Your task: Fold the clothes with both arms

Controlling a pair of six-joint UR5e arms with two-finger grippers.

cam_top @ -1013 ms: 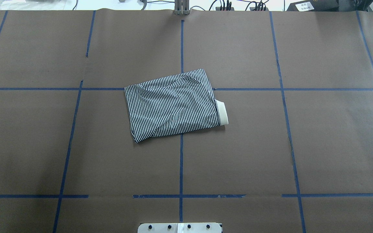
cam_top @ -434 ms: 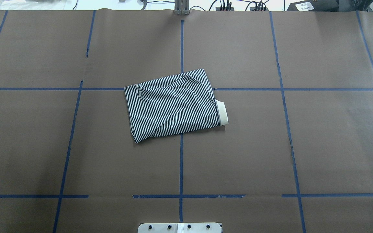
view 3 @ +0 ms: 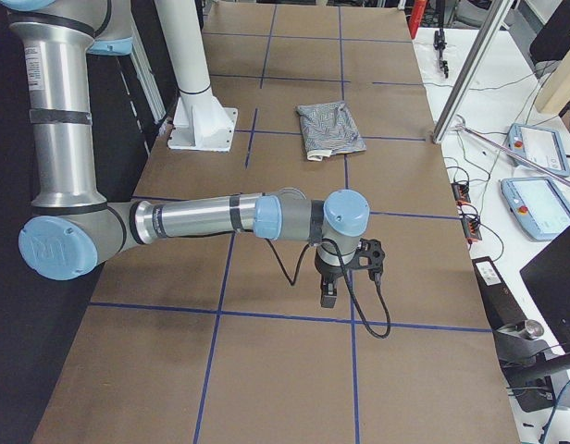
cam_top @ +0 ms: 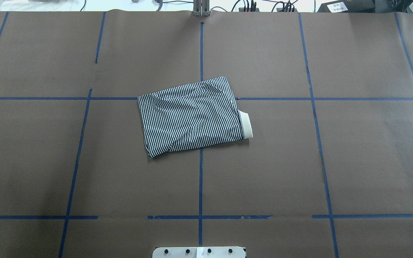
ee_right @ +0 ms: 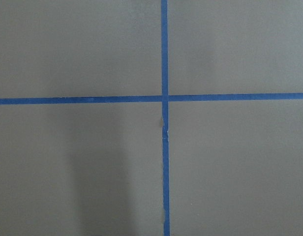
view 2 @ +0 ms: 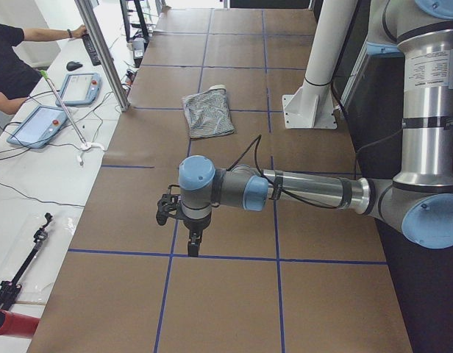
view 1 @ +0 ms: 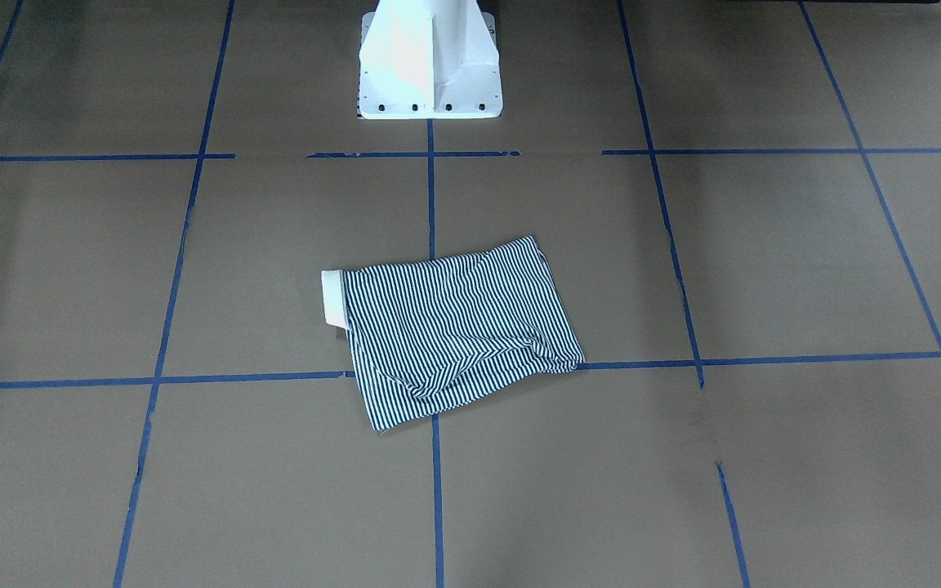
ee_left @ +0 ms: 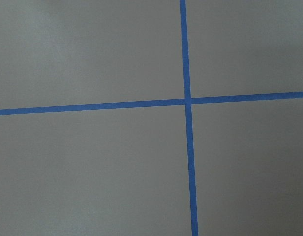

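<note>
The striped polo shirt [cam_top: 192, 116] lies folded into a compact rectangle at the middle of the table, its cream collar [cam_top: 246, 123] sticking out at the right side. It also shows in the front-facing view [view 1: 458, 331] and, small and far, in both side views [view 2: 208, 112] [view 3: 329, 128]. Neither arm shows in the overhead or front views. My left gripper [view 2: 193, 246] hangs over bare table far from the shirt; I cannot tell if it is open or shut. My right gripper [view 3: 328, 294] does the same at the other end. Both wrist views show only brown paper and blue tape.
The table is covered in brown paper [cam_top: 371, 161] with a grid of blue tape. The white pedestal base [view 1: 430, 73] stands at the robot's edge. Side benches hold tablets [view 2: 39, 121] [view 3: 535, 199] and cables. A person [view 2: 13, 66] stands by the bench.
</note>
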